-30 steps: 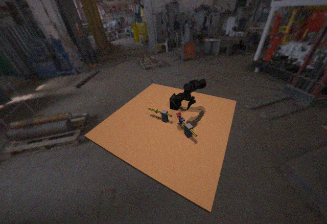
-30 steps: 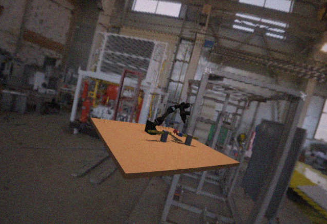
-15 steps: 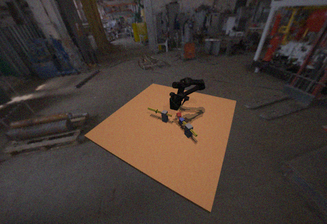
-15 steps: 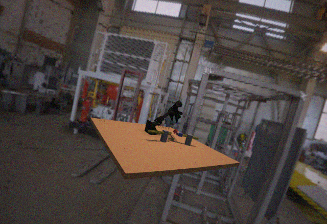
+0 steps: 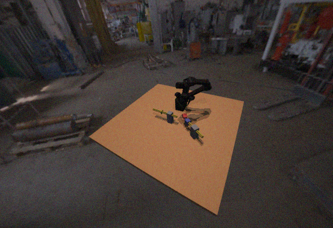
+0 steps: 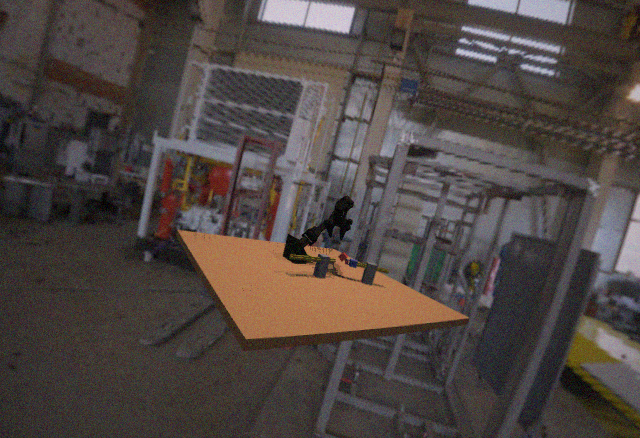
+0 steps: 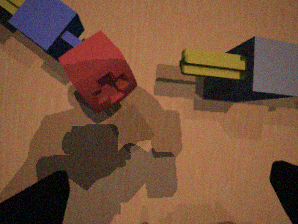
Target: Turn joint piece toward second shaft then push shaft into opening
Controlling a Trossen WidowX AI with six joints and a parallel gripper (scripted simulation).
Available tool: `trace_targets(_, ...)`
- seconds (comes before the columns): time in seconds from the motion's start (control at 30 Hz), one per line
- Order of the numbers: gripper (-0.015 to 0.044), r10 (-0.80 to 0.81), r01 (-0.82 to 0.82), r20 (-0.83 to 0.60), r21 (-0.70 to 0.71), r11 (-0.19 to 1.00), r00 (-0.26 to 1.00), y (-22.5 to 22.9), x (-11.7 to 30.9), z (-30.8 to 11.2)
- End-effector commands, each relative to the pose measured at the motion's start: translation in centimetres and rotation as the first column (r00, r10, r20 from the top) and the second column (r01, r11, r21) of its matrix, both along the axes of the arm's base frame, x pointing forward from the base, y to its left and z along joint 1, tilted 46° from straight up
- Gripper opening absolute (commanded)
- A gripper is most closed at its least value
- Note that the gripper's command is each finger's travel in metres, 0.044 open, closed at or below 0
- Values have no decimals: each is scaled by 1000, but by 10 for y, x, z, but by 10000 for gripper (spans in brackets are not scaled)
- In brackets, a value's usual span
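The red joint piece (image 5: 184, 115) (image 6: 342, 256) (image 7: 100, 55) sits beyond the blue piece (image 5: 187, 120) (image 6: 353, 262) (image 7: 42, 20) on the first yellow shaft (image 5: 200, 133). In the wrist view its shaded face, with a dark patch, is turned to the lower right; whether this is the opening is unclear. The second yellow shaft (image 5: 158, 111) (image 6: 298, 257) (image 7: 212, 59) passes through the second block (image 5: 169, 117) (image 6: 322, 267) (image 7: 275, 67), its end apart from the red piece. My gripper (image 7: 173, 176) is open and empty above the table, touching neither piece nor shaft.
The fixed block (image 5: 194, 132) (image 6: 368, 274) carries the first shaft. The arm's base (image 5: 180, 104) (image 6: 294, 249) stands behind the two blocks in the top view. All of this stands on the orange-brown board (image 5: 156, 150) (image 6: 300, 309). The arm's shadow falls beside the red piece.
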State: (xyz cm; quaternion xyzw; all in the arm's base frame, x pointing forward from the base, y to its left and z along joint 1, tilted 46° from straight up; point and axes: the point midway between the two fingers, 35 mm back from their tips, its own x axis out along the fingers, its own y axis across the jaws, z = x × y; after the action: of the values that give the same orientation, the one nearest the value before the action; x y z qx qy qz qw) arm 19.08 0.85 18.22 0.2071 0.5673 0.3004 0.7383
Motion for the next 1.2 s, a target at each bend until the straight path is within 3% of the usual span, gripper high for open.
trace_targets(0.0, 440, 91, -91, -6, -12, 996, 996, 5, 1, -6)
trace_targets(0.33, 440, 371, -370, 11, -61, 927, 928, 22, 6, -21)
trace_targets(0.73, 440, 659, -654, 23, -102, 749, 752, 43, 8, -39)
trace_targets(1.17, 440, 684, -678, 24, -105, 727, 729, 62, 6, -58)
